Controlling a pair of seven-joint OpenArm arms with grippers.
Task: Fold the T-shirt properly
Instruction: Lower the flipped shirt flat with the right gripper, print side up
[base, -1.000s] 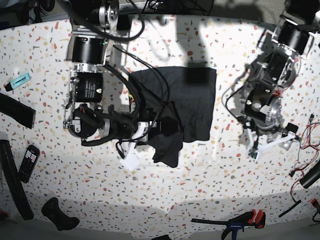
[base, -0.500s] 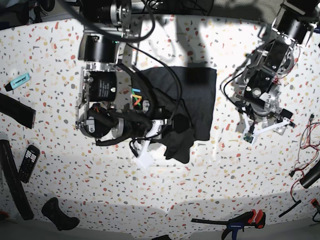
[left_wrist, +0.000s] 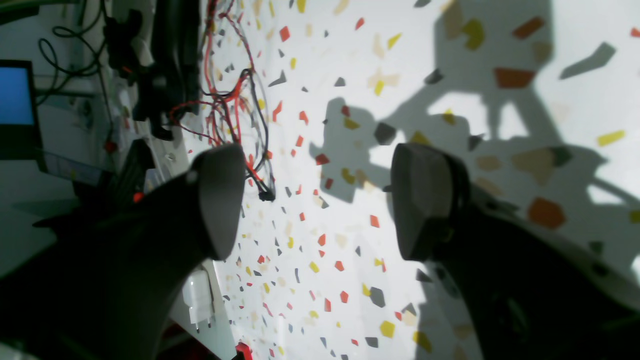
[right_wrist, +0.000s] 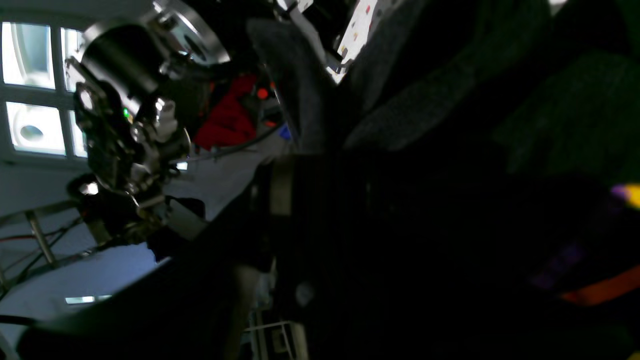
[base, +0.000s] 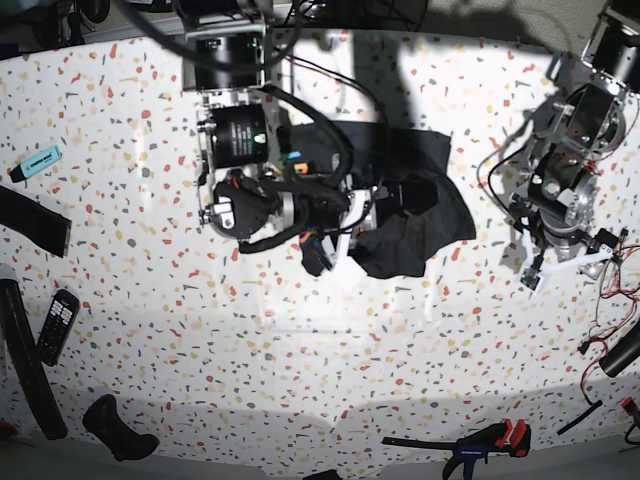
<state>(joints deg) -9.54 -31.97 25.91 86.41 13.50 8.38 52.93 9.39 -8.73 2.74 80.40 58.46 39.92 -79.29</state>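
— What does the T-shirt (base: 415, 215) look like, and where is it?

— Dark charcoal cloth, soft and rumpled, bunched into an uneven heap at the middle of the bench (base: 300, 380), toward the far side. Its edges are ragged, with one lobe spilling toward the left arm.

— And the bench?

— White, smooth, flecked with red, yellow and grey chips. The near half is mostly bare; a black remote (base: 56, 325) and a clamp (base: 480, 445) sit out by the rim.

— The claws?

— The left claw (left_wrist: 320, 200) is spread wide over bare bench with nothing between its dark rounded pads (left_wrist: 420, 200). The right claw (base: 372, 212) is at the cloth; its wrist view is too dark, so I cannot tell its state.
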